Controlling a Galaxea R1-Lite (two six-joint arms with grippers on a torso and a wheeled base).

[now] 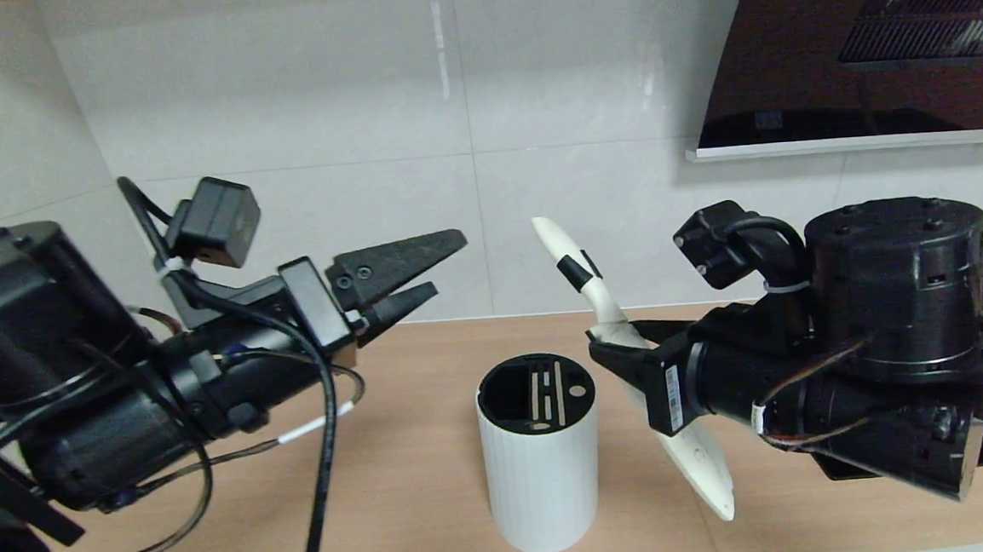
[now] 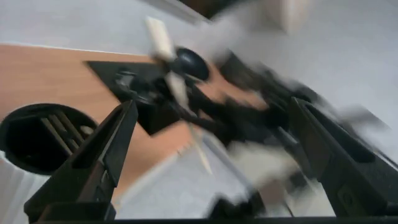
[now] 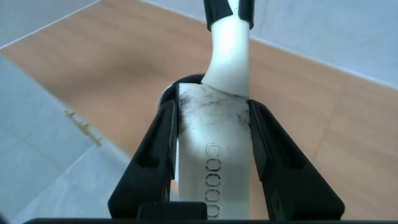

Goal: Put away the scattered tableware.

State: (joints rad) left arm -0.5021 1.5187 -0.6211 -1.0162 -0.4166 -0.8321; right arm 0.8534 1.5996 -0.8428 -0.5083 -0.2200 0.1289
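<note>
Our right jaws are clamped on the white utensil (image 1: 697,455), held tilted in the air just right of the white holder (image 1: 540,478); our left jaws gape wide, gripping nothing. The holder stands near the front edge of the worktop (image 1: 402,486), and its slotted black top shows nothing inside. We judge the utensil lifted but not yet stowed.

We see a white sheathed knife with a black band, tilted with its handle up, clamped in the right gripper (image 1: 613,344), just beside an upright white holder (image 1: 540,469) with a black slotted top.
</note>
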